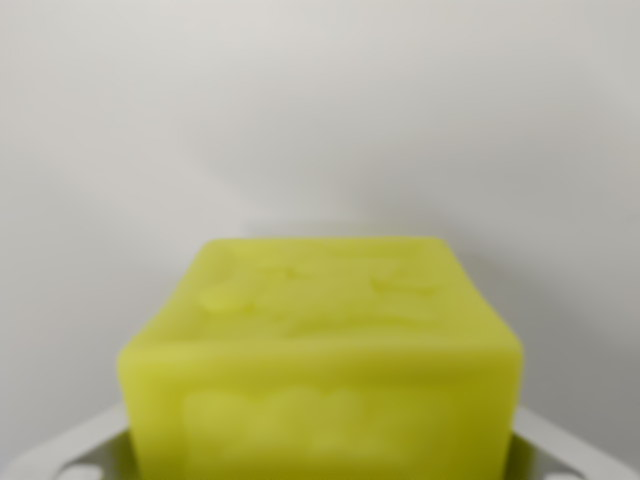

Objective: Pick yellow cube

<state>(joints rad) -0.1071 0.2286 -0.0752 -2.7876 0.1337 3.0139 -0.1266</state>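
Yellow cube (320, 360) sits between my gripper (320, 455) fingers at six o'clock; whether they clench it, I cannot tell.

The cube (320, 360) sat at the bottom centre of the wrist view, close to the camera; a plain surface (320, 120) stretched behind it and to either side; two gripper fingers (75, 450) flanked it, one at the wrist view's left, one at the right, beside its lower edges.
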